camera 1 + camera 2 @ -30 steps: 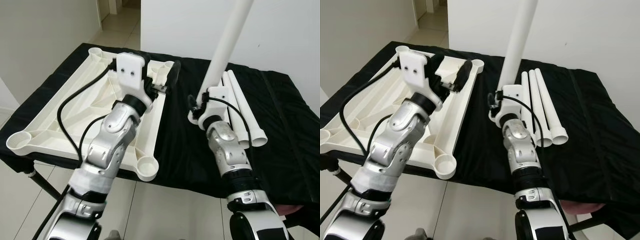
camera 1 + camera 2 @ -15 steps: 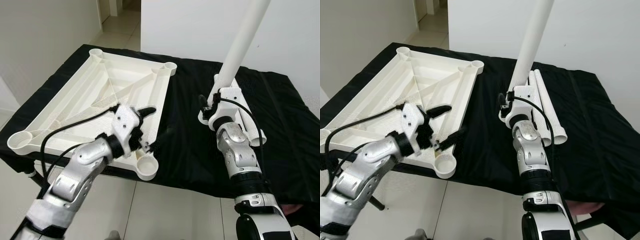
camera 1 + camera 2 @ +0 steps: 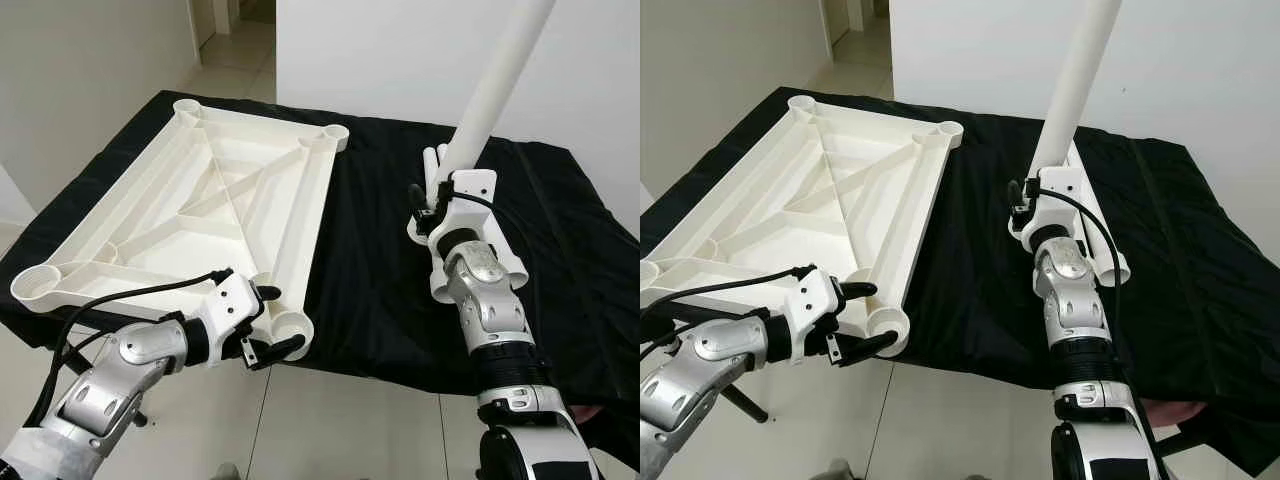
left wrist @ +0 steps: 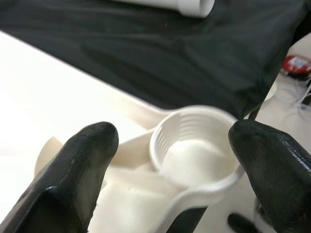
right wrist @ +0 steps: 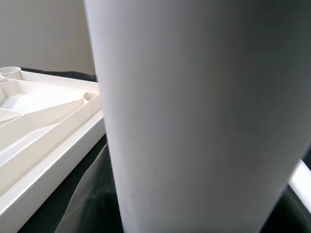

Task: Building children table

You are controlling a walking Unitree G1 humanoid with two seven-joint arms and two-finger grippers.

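Note:
A white children's table top [image 3: 312, 205] lies upside down on the left half of a black-covered table, with a round leg socket at each corner. My left gripper [image 3: 276, 321] is open at the near right corner socket [image 3: 292, 324], one black finger on each side of it. In the left wrist view the socket [image 4: 194, 145] sits between the fingertips [image 4: 99, 133]. My right gripper [image 3: 446, 192] is shut on a long white table leg [image 3: 495, 80], held nearly upright over the cloth and leaning to the right. The leg [image 5: 194, 111] takes up most of the right wrist view.
More white legs [image 3: 1106, 252] lie on the black cloth [image 3: 380, 260] behind my right arm. A white wall stands behind the table and tiled floor runs along its front edge. A small red object [image 4: 296, 65] sits on the floor.
My left arm has swung down from above the table top to its near right corner socket. My right arm has carried the upright leg a little to the right.

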